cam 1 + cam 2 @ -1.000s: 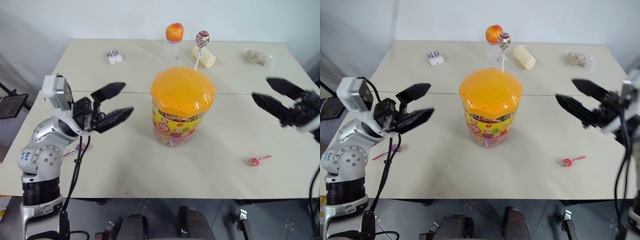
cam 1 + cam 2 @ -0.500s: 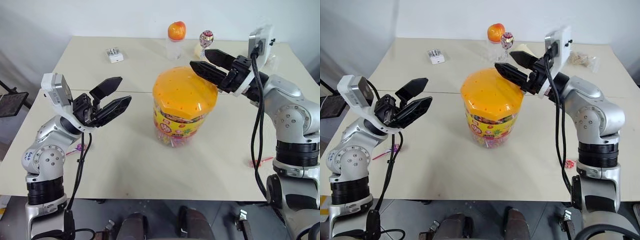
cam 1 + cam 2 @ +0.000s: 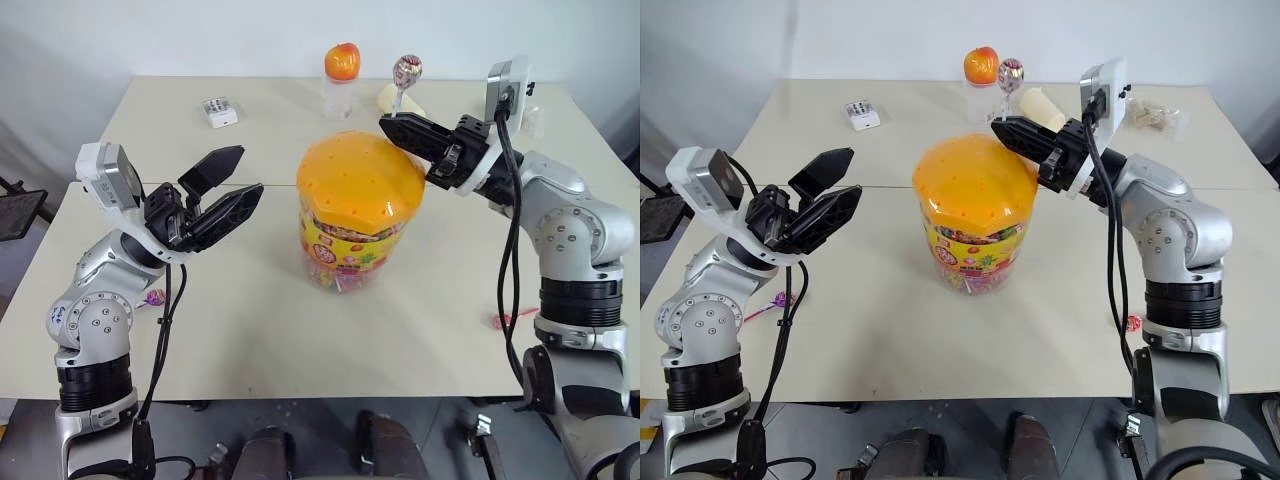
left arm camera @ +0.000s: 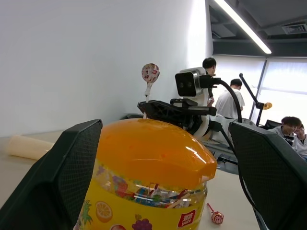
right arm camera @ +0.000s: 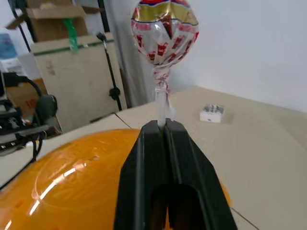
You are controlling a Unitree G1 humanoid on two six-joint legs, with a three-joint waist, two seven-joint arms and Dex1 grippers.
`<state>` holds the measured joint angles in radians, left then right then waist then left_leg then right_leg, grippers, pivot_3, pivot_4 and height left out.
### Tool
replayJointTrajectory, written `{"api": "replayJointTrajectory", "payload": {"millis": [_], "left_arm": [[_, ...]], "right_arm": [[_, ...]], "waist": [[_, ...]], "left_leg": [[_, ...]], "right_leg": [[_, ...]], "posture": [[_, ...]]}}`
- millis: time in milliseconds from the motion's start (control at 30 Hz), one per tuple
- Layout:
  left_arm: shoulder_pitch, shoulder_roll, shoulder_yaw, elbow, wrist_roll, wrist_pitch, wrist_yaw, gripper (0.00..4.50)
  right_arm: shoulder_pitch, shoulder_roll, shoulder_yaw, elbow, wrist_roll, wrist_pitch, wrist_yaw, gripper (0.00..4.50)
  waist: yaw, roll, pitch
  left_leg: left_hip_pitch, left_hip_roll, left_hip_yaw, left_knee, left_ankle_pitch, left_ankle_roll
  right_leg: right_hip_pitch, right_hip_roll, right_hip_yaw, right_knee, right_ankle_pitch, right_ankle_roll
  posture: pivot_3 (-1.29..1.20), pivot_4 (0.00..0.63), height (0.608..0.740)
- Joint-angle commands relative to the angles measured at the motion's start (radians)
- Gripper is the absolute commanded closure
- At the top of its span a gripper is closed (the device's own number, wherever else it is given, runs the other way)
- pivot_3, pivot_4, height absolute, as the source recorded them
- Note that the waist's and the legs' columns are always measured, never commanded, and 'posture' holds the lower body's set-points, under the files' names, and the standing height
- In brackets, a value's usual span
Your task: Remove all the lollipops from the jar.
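On the beige table point(image 3: 250, 340), going L to R: a purple lollipop point(image 3: 153, 297) is lying near the front-L edge, partly hidden behind the L arm. Just above it the left gripper point(image 3: 228, 190) is hovering w/ fingers spread wide, holding nothing, pointing toward the jar point(image 3: 358, 222) and staying apart from it. A small white box point(image 3: 217, 111) is sitting at the back L. The jar is standing upright mid-table, orange holed lid point(image 3: 362, 185) on, more wrapped sweets showing thru the clear wall. Behind it a small bottle w/ orange round cap point(image 3: 342, 66) is standing near the far edge, a cream cylinder point(image 3: 1043, 107) lying beside it. The right gripper point(image 5: 162, 128) is reaching over the lid's back-R rim, fingers pinched tight on the white stick of the pink-white swirl lollipop point(image 3: 406, 70), candy head sticking up above the fingertips. Further R, a red lollipop point(image 3: 505, 321) is lying on the table near the R arm, well apart from the jar. A clear bag point(image 3: 1154, 114) is resting at the back R.
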<state>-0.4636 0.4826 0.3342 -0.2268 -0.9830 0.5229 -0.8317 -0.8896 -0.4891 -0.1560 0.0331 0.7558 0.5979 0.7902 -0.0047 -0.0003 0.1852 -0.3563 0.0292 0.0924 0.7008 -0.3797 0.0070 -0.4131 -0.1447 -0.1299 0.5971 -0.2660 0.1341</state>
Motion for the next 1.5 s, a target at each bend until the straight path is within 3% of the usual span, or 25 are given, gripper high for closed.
{"api": "replayJointTrajectory", "payload": {"millis": [33, 200, 267, 367, 433, 500, 600, 800, 900, 1167, 1267, 1367, 1500], "left_arm": [[-0.017, 0.013, -0.001, -0.017, -0.002, -0.029, -0.043, 0.0], [-0.022, 0.077, -0.081, -0.008, 0.108, -0.095, -0.197, 0.0], [-0.012, 0.11, -0.108, -0.007, 0.142, -0.12, -0.263, 0.0], [-0.001, 0.165, -0.148, 0.007, 0.194, -0.164, -0.374, 0.0], [0.008, 0.196, -0.163, 0.007, 0.205, -0.176, -0.436, 0.0], [0.011, 0.208, -0.167, 0.014, 0.208, -0.181, -0.463, 0.0], [0.003, 0.196, -0.163, 0.037, 0.213, -0.194, -0.455, 0.0], [0.001, 0.187, -0.18, 0.029, 0.219, -0.197, -0.458, 0.0], [-0.001, 0.202, -0.18, 0.031, 0.222, -0.196, -0.469, 0.0], [-0.012, 0.21, -0.163, 0.043, 0.219, -0.186, -0.46, 0.0], [0.0, 0.215, -0.153, 0.047, 0.24, -0.196, -0.437, 0.0], [0.018, 0.229, -0.128, 0.065, 0.249, -0.188, -0.414, 0.0], [0.055, 0.268, -0.117, 0.098, 0.315, -0.186, -0.359, 0.0]], "right_arm": [[-0.069, -0.015, -0.106, 0.013, 0.024, -0.108, 0.035, 4.48], [-0.097, -0.159, -0.238, 0.031, 0.107, -0.013, 0.028, 4.48], [-0.079, -0.21, -0.245, 0.026, 0.111, 0.033, 0.027, 4.48], [0.015, -0.38, -0.217, 0.024, 0.042, 0.128, 0.058, 4.48], [0.232, -0.541, -0.205, -0.031, -0.033, 0.198, 0.106, 4.48], [0.457, -0.635, -0.203, -0.111, -0.104, 0.235, 0.102, 4.48], [0.734, -0.639, -0.205, -0.228, -0.188, 0.227, 0.06, 4.48], [0.924, -0.588, -0.186, -0.237, -0.29, 0.117, 0.048, 4.48], [0.963, -0.577, -0.196, -0.211, -0.3, 0.086, 0.077, 3.83], [0.971, -0.544, -0.268, -0.189, -0.274, -0.015, 0.165, 1.21], [0.986, -0.483, -0.333, -0.202, -0.227, -0.152, 0.258, 0.12], [0.958, -0.418, -0.401, -0.208, -0.197, -0.265, 0.277, 0.05], [0.921, -0.401, -0.431, -0.271, -0.093, -0.226, 0.293, 0.05]], "waist": [[0.002, 0.0, 0.0], [0.009, 0.0, 0.0], [0.004, 0.0, 0.0], [0.002, 0.0, 0.0], [0.008, 0.0, 0.0], [0.019, 0.0, 0.0], [0.029, 0.0, 0.0], [0.022, 0.001, 0.0], [0.027, 0.001, 0.0], [0.03, 0.001, 0.0], [0.03, 0.001, 0.0], [0.029, 0.001, 0.0], [0.025, 0.001, 0.0]], "left_leg": [[0.0, 0.0, 0.0, 0.0, 0.0, 0.0], [-0.001, 0.0, -0.001, -0.001, 0.0, 0.0], [-0.001, 0.0, -0.001, -0.002, 0.0, 0.0], [0.0, 0.0, 0.0, -0.003, 0.0, 0.0], [0.0, 0.0, 0.001, -0.003, 0.0, 0.0], [-0.001, 0.001, -0.001, -0.003, 0.0, 0.0], [-0.001, 0.0, 0.002, -0.001, -0.001, 0.0], [0.002, 0.0, 0.007, 0.0, 0.001, 0.002], [0.002, 0.0, 0.007, 0.0, 0.0, 0.002], [0.002, 0.0, 0.006, 0.0, 0.0, 0.002], [0.002, 0.0, 0.005, -0.001, 0.0, 0.002], [0.002, 0.0, 0.005, -0.001, 0.0, 0.002], [0.002, 0.0, 0.006, -0.001, 0.0, 0.002]], "right_leg": [[0.0, 0.0, 0.0, 0.0, 0.0, 0.0], [0.0, 0.0, -0.001, -0.001, 0.0, 0.0], [0.0, 0.0, -0.001, -0.001, 0.0, 0.0], [0.0, 0.0, -0.002, -0.002, 0.0, 0.0], [0.0, 0.0, -0.001, -0.003, 0.0, 0.0], [0.0, 0.0, -0.002, -0.004, 0.0, 0.0], [0.0, 0.0, -0.001, -0.005, 0.0, 0.0], [0.001, 0.0, 0.005, -0.004, 0.0, -0.001], [0.001, 0.0, 0.005, -0.005, 0.0, -0.001], [0.001, 0.0, 0.004, -0.005, 0.0, -0.001], [0.002, 0.0, 0.004, -0.005, 0.0, -0.001], [0.002, 0.0, 0.003, -0.005, 0.0, -0.001], [0.002, 0.0, 0.004, -0.005, 0.0, -0.001]], "posture": [[0.0, 0.15, 0.74], [0.0, 0.15, 0.74], [0.0, 0.15, 0.74], [0.0, 0.15, 0.74], [0.0, 0.15, 0.74], [0.0, 0.15, 0.74], [0.0, 0.15, 0.74], [0.0, 0.15, 0.74], [0.0, 0.15, 0.74], [0.0, 0.15, 0.74], [0.0, 0.15, 0.74], [0.0, 0.15, 0.74], [0.0, 0.15, 0.74]]}}
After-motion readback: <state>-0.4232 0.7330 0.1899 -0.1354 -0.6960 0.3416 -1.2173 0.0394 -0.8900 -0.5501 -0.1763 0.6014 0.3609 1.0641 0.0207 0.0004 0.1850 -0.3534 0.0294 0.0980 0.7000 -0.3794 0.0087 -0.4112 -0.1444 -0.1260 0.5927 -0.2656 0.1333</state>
